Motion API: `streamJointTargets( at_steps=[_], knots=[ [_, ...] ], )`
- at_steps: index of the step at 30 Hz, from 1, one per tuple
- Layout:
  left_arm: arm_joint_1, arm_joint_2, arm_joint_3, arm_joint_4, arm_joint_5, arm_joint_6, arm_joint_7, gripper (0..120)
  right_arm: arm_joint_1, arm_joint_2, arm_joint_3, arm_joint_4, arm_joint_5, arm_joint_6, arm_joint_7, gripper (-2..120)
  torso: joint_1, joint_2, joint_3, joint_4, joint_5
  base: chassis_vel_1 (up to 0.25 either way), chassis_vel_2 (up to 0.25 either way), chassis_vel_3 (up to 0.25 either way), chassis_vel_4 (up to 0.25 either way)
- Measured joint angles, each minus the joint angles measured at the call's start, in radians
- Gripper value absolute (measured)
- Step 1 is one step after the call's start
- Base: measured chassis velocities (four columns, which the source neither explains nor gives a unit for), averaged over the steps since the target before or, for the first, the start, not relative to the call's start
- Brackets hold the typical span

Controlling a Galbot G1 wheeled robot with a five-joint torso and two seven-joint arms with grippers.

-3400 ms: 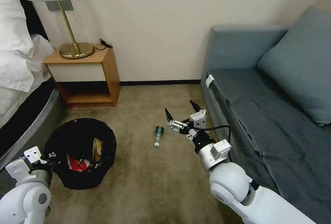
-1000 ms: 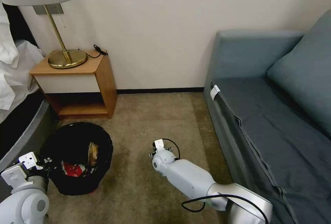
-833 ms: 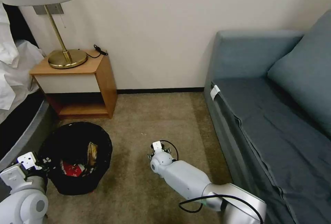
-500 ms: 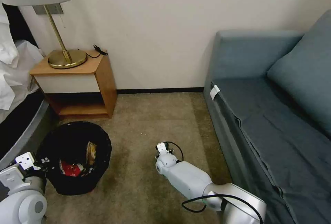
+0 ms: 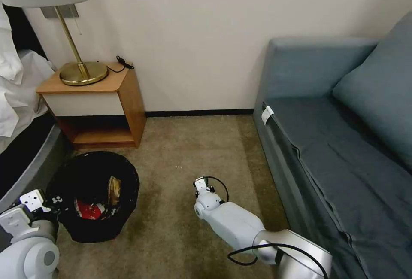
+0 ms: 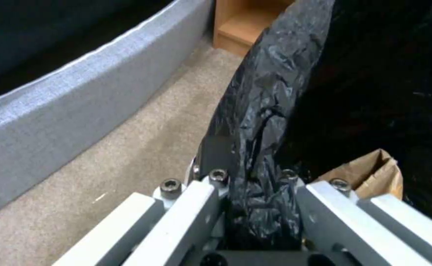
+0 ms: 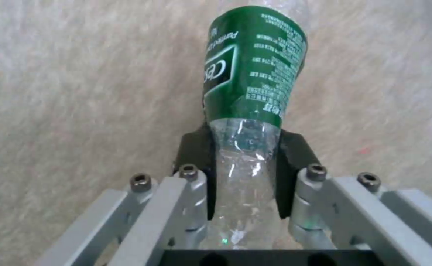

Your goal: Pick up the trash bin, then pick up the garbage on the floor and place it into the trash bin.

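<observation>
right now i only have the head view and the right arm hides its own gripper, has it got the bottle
Observer: Yes. In the right wrist view the right gripper is shut on the bottle, its black pads against the clear part below the green label.
Operator: is the left one really holding the bin, i just see the wrist beside it
Observer: In the left wrist view the left gripper is shut on the rim of the trash bin, with the black liner bunched between its fingers.
Operator: i see something red and something gold in the bin, anything else
Observer: A tan paper bag sits inside, close behind the gripped rim.
</observation>
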Motion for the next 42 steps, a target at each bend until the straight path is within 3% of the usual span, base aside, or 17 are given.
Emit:
streamJointTargets(
  at_steps=[5,8,9,13,14,17,22,28,32,42],
  knots=[
    [-0.005,0.002,0.0,0.0,-0.001,0.0,0.0,3,0.013,-0.099,-0.014,0.16,0.022,-0.02,0.023,19,0.0,0.0,0.0,-0.0008,-0.0003,0.0,0.0,0.0,0.0],
    [-0.013,0.006,0.006,0.001,-0.002,0.003,0.0,3,0.045,-0.214,-0.014,0.398,0.084,-0.046,0.055,19,0.0,0.0,0.0,-0.0007,-0.0001,0.0,0.0,0.0,0.0],
    [-0.013,0.006,0.006,0.001,-0.002,0.003,0.0,3,0.045,-0.214,-0.014,0.398,0.084,-0.046,0.055,19,0.0,0.0,0.0,-0.0007,-0.0001,0.0,0.0,0.0,0.0],
    [-0.021,0.006,0.02,0.011,-0.001,0.005,-0.001,3,0.056,-0.306,0.027,0.741,0.177,-0.059,0.073,19,0.0,0.0,0.0,-0.0005,-0.0001,0.0,0.0,0.0,0.0],
    [-0.021,0.006,0.02,0.011,-0.001,0.005,-0.001,3,0.056,-0.306,0.027,0.741,0.177,-0.059,0.073,19,0.0,0.0,0.0,-0.0005,-0.0001,0.0,0.0,0.0,0.0],
    [-0.023,0.006,0.029,0.012,-0.001,0.007,-0.001,3,0.065,-0.331,0.047,0.981,0.291,-0.054,0.08,19,0.0,0.0,0.0,-0.0007,-0.0001,0.0,0.0,0.0,0.0],
    [-0.024,0.006,0.037,0.009,0.0,0.009,-0.001,3,0.085,-0.306,0.007,1.187,0.44,-0.062,0.116,19,0.0,0.0,0.0,-0.0004,-0.0004,0.0,0.0,0.0,0.0],
    [-0.023,0.006,0.041,0.0,-0.002,0.01,-0.002,3,0.115,-0.253,-0.134,1.209,0.474,-0.053,0.15,19,0.0,0.0,0.0,-0.0004,-0.0005,0.0,0.0,0.0,0.0],
    [-0.019,0.001,0.049,-0.019,-0.008,0.012,-0.002,3,0.135,-0.207,-0.238,1.106,0.42,-0.024,0.15,19,0.0,0.0,0.0,-0.0005,-0.0005,0.0,0.0,0.0,0.0],
    [-0.009,-0.018,0.073,-0.043,-0.008,0.017,-0.003,3,0.146,-0.133,-0.336,0.934,0.347,-0.009,0.14,19,0.0,0.0,0.0,-0.0005,-0.0005,0.0,0.0,0.0,0.0]
  ],
)
